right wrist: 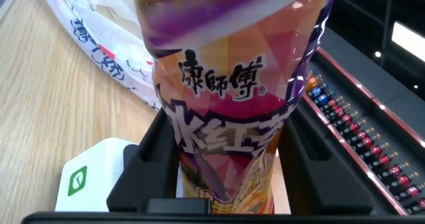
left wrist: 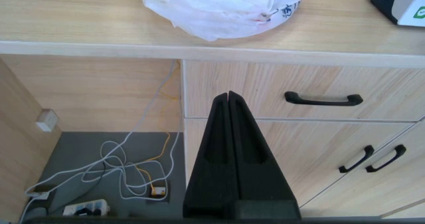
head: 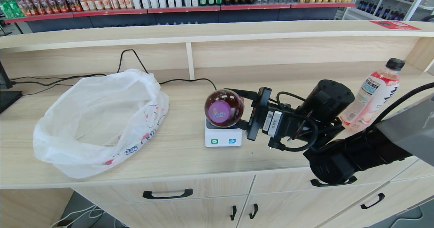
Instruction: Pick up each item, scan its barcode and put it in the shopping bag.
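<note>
My right gripper [head: 234, 107] is shut on a dark drink bottle with a purple cap [head: 223, 108], held cap up just above the white scanner box [head: 223, 137]. From the right wrist the bottle's purple and orange label [right wrist: 229, 111] sits between the black fingers [right wrist: 143, 174], with the scanner [right wrist: 86, 181] beneath. The white plastic shopping bag [head: 98, 119] lies open on the counter to the left. A pink-labelled bottle [head: 373, 92] stands at the right. My left gripper [left wrist: 229, 108] is shut with nothing in it, below the counter in front of the drawers; the bag [left wrist: 222, 8] lies above it.
Black cables [head: 135, 62] run along the counter behind the bag. A raised wooden ledge [head: 217, 35] backs the counter. Drawer and door handles [left wrist: 323, 99] line the cabinet front. Cords and a power strip [left wrist: 86, 207] lie on the floor under the counter.
</note>
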Motion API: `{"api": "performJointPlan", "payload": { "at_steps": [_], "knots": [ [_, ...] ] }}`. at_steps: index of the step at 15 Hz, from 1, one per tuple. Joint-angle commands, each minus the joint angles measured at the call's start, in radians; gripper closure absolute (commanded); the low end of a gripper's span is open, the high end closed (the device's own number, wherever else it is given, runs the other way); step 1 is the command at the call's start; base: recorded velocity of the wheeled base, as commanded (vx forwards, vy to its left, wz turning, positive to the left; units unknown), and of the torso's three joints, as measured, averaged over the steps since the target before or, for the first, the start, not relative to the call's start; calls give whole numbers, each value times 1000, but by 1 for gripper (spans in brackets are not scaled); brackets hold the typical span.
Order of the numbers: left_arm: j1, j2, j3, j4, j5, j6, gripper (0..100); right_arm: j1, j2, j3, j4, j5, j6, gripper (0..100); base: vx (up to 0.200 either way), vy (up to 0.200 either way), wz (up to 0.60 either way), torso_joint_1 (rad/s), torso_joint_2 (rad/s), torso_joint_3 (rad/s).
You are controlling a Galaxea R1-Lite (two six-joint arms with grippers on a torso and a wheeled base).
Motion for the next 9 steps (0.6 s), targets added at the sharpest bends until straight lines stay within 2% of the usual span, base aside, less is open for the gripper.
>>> {"api": "performJointPlan", "payload": {
  "at_steps": [1,3,6,9],
  "knots": [
    [0,0,0,0,0,0,100,2,-19,0,-25,-8,46,100,0,0,0,0,0,0],
    [0,0,0,0,0,0,100,-22,-57,37,-108,-66,184,100,0,0,0,0,0,0],
    [0,0,0,0,0,0,100,-36,-126,181,-134,-132,247,100,0,0,0,0,0,0],
    [0,0,0,0,0,0,100,-33,-174,256,-155,-253,347,100,0,0,0,0,0,0]
  ]
}}
